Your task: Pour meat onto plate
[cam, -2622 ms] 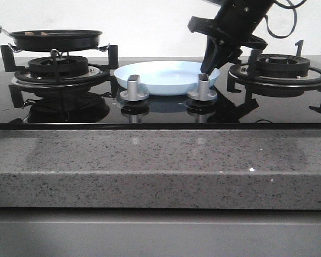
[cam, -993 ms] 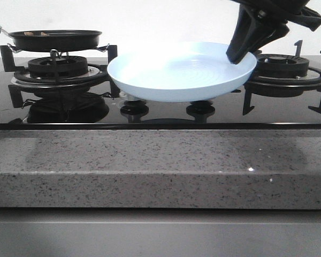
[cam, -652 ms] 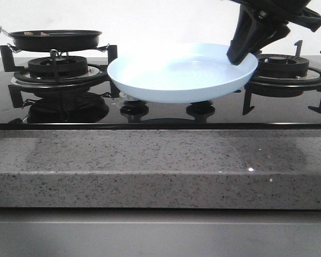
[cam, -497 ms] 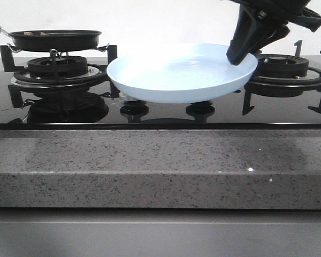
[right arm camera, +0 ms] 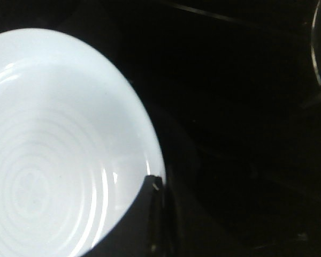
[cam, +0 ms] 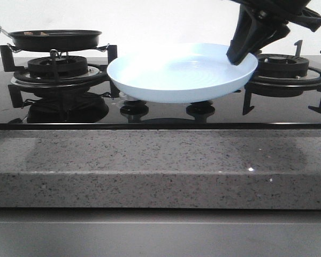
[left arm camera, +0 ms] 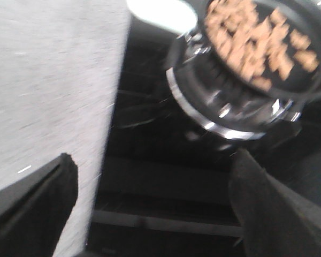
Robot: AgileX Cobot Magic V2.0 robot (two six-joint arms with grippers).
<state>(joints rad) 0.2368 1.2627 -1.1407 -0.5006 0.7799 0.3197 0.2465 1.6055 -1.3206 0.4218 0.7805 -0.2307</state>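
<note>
Our right gripper (cam: 239, 55) pinches the plate (cam: 176, 72) by its right rim, holding it lifted and tilted above the stove knobs (cam: 135, 108). Our left fingers (left arm camera: 32, 209) spread wide, empty, apparently hovering. The meat (left arm camera: 257, 37) lies in the frying pan (cam: 56, 38) on the left burner (cam: 56, 68).

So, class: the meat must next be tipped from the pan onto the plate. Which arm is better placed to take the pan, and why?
Left. The right gripper is shut on the plate, holding it up. The left gripper is open and empty, with the pan of meat in its view.
</note>
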